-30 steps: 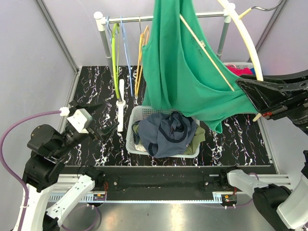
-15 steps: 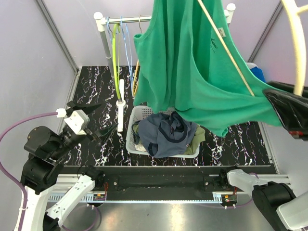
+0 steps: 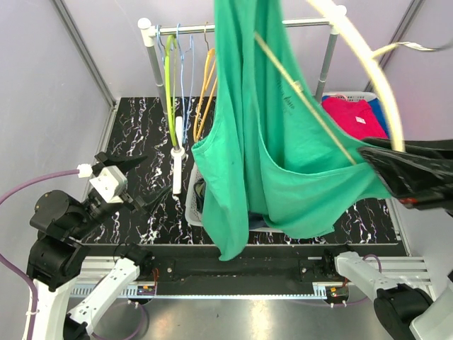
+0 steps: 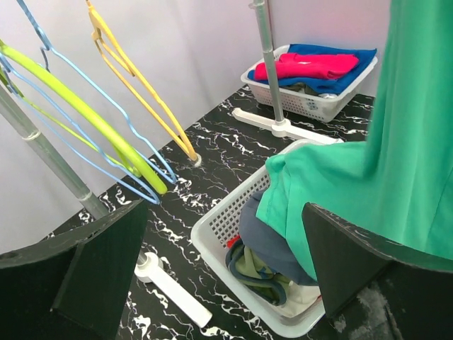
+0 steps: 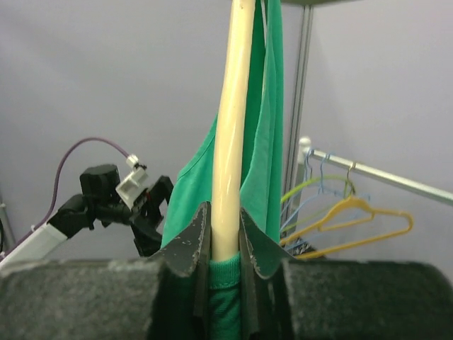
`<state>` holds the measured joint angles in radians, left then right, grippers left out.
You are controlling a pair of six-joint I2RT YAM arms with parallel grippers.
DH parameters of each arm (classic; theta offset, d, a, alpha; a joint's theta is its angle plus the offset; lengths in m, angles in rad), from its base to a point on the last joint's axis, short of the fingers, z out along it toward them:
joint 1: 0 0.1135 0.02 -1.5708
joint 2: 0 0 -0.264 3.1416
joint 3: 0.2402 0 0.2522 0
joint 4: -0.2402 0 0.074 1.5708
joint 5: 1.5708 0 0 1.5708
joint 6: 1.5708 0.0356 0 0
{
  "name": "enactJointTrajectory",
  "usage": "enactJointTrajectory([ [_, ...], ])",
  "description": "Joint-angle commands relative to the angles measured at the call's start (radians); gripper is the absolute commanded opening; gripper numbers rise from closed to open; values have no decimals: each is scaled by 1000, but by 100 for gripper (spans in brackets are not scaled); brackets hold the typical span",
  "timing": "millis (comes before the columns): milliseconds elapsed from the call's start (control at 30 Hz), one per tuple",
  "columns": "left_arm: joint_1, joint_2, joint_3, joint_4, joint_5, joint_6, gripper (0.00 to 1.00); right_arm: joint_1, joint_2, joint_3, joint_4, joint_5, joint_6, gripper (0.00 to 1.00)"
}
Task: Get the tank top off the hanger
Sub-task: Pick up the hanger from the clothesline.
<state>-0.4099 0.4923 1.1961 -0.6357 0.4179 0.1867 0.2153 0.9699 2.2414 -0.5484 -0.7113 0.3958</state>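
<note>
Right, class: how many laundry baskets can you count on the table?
2. One white basket sits mid-table, partly behind the green tank top; the other basket stands at the far right, holding red and blue clothes. The top may hide more.

Black marbled table [image 3: 138,134]: white basket [image 4: 225,225] in the middle (clothes piled inside), second basket [image 4: 304,106] far right, white rack feet [image 4: 173,290] standing on it.

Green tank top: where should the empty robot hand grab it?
Pinch the lowest hem corner, coming from the left with the open left gripper. That corner dangles free and nearest it, while the right gripper clamps the hanger.
</note>
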Motion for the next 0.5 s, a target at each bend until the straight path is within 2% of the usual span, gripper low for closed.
enactJointTrajectory([
  [0, 6, 0, 31, 28, 42, -12, 99, -1, -43, -147, -56, -13, -46, 0],
  [100, 5, 2, 30, 28, 45, -7, 99, -1, -100, -284, -90, 21, -98, 0],
  [167, 6, 3, 23, 28, 45, 2, 99, -1, -122, -328, -91, 104, -138, 0],
  [233, 6, 14, 23, 27, 45, 2, 99, -1, -135, -322, -62, 192, -146, 0],
  [333, 6, 26, 26, 28, 50, -9, 99, -1, -126, -292, 7, 245, -156, 0],
  [467, 6, 29, 26, 37, 55, -15, 98, -1, -68, -224, 76, 260, -138, 0],
])
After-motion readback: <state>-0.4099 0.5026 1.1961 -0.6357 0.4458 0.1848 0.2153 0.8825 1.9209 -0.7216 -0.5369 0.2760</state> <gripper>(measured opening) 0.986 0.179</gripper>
